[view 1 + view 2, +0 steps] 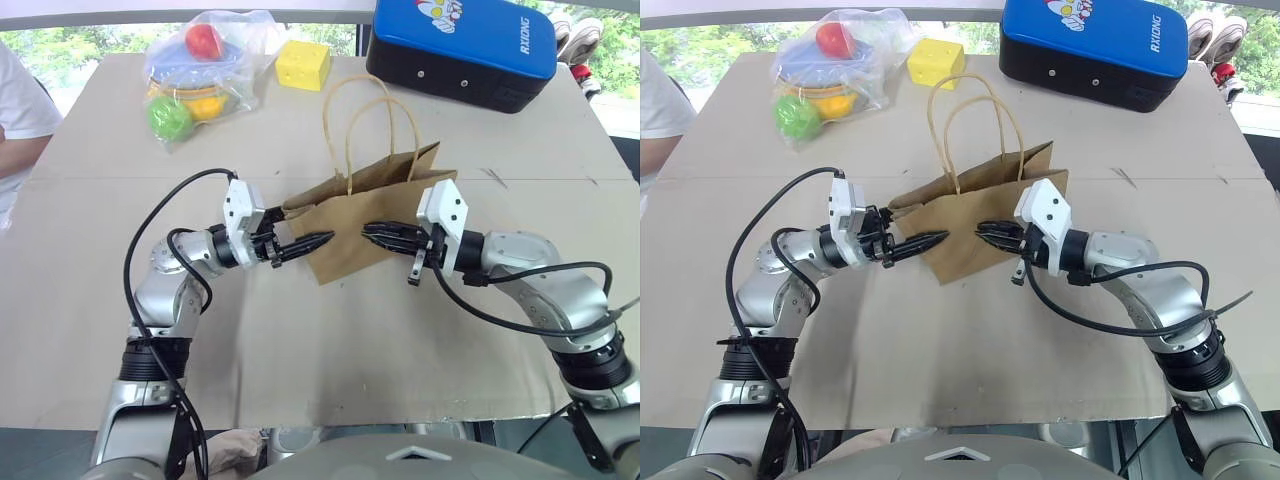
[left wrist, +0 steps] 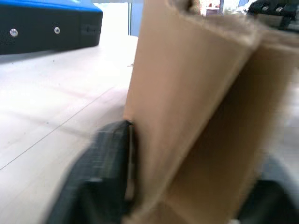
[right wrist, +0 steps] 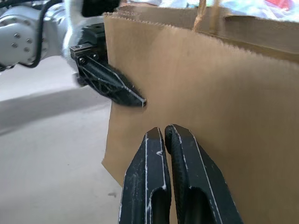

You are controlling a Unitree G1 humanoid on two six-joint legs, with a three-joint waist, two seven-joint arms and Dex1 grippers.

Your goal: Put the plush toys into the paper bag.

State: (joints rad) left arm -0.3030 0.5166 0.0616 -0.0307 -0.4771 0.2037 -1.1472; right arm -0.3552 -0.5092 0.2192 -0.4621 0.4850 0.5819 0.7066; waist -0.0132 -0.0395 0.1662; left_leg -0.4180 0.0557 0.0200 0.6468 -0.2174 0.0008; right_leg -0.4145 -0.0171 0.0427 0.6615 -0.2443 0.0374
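Observation:
The brown paper bag point(image 1: 372, 205) stands upright in the middle of the table, its two loop handles point(image 1: 352, 110) raised. My left gripper point(image 1: 322, 241) reaches in level from the left. Its fingers point(image 2: 105, 172) lie on either side of the bag's side fold point(image 2: 196, 98) and are still wide open around it. From the right, my right gripper point(image 1: 370, 232) points at the bag's front face. Its fingers point(image 3: 147, 177) are shut together with nothing between them, tips at or just short of the paper. The plush toys are out of view.
A blue and black case point(image 1: 460, 45) lies at the back right. A yellow cheese-like block point(image 1: 302, 65) and a clear plastic bag of colourful toys point(image 1: 200, 70) sit at the back left. A person's white sleeve point(image 1: 15, 110) shows at the left edge.

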